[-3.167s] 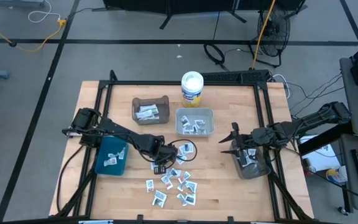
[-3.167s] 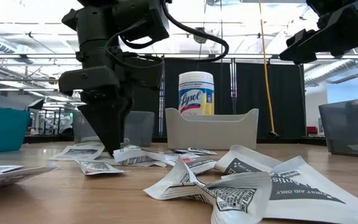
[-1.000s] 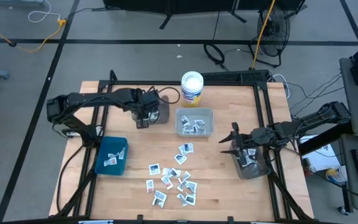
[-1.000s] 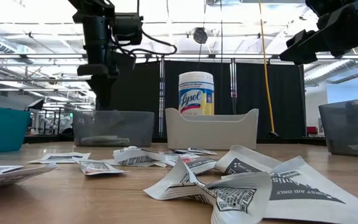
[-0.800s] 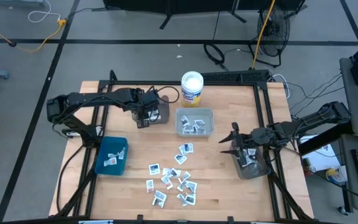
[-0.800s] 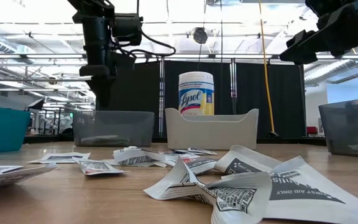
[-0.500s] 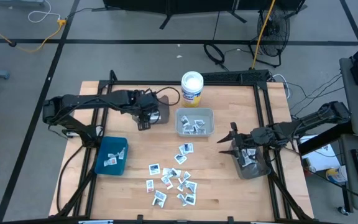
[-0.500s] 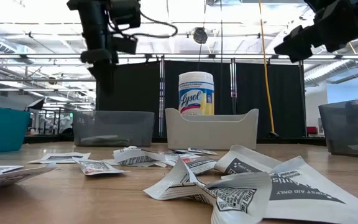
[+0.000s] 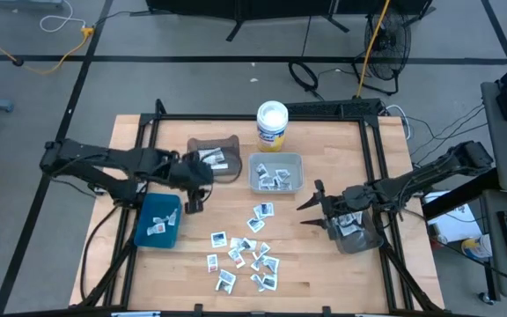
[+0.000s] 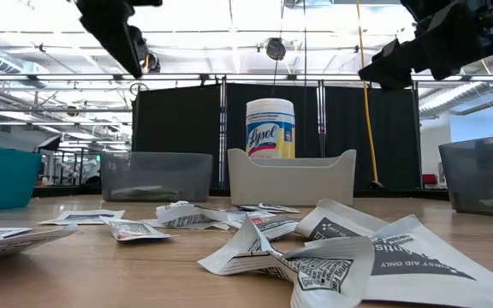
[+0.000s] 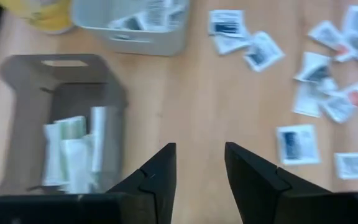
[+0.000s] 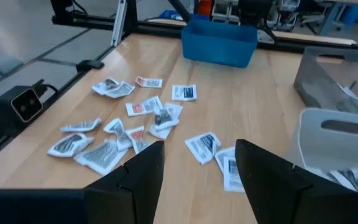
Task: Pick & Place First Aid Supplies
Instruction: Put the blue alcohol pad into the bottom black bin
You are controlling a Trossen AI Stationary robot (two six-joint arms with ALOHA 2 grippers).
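Note:
The first aid supplies [image 9: 245,246] are small white packets strewn flat on the wooden table toward its near edge; they also show in the right wrist view [image 12: 135,121] and the left wrist view [image 11: 316,74]. My left gripper [image 9: 192,201] is open and empty. It hangs high over bare wood between the grey translucent bin [image 9: 214,157] and the blue bin [image 9: 157,220]. In its own view [image 11: 201,168] nothing lies between the fingers. My right gripper [image 9: 310,204] is open and empty [image 12: 197,168], in the air right of the pile.
More packets lie in the grey bin [image 11: 61,124], the white bin [image 9: 275,172], the blue bin and the dark bin [image 9: 357,231] at the right edge. A white round tub [image 9: 272,123] stands behind the white bin. Bare wood lies between bins and pile.
My left gripper has drawn back from above the grey bin toward the table's left and near edges, rising as it went. My right gripper has shifted a little toward the table's left, nearer the pile. The packets on the table have stayed put.

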